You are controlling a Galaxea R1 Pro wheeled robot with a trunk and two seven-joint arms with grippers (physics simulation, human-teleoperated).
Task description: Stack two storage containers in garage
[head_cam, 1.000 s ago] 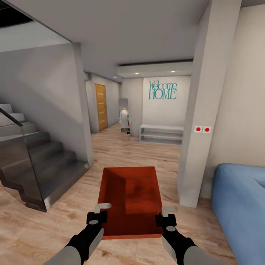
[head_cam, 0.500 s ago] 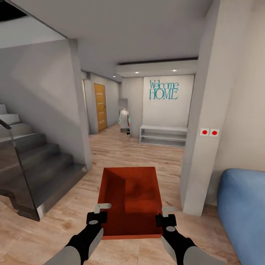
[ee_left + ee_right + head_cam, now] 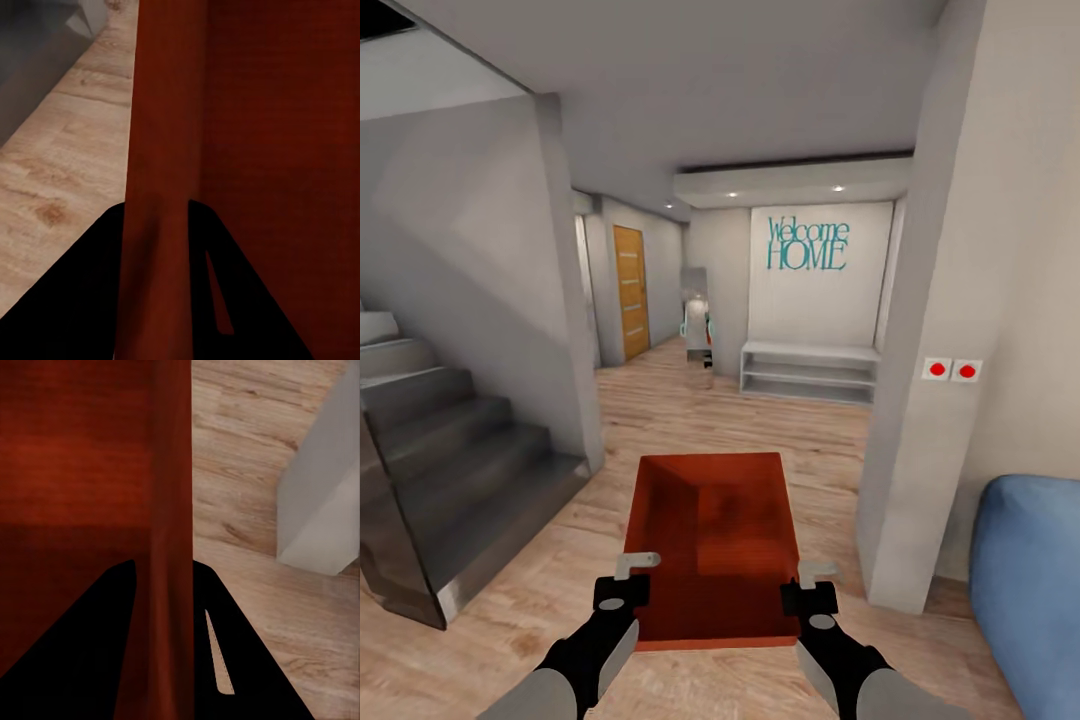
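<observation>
Light wood-plank floor (image 3: pixel 740 420) runs ahead into a hallway — grey stairs (image 3: pixel 450 460) to the left, a grey pillar (image 3: pixel 930 400) and blue sofa (image 3: pixel 1030 570) to the right. The orange-red storage container (image 3: pixel 710 545) is carried above the planks: the left tool (image 3: pixel 628 580) pinches its left wall, the right tool (image 3: pixel 808 588) its right — each with a finger on either side.

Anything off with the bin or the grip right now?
Nothing stands out. The storage container sits level between the left gripper and right gripper, each clamped on a side wall, over the wood-plank floor. It looks empty.
</observation>
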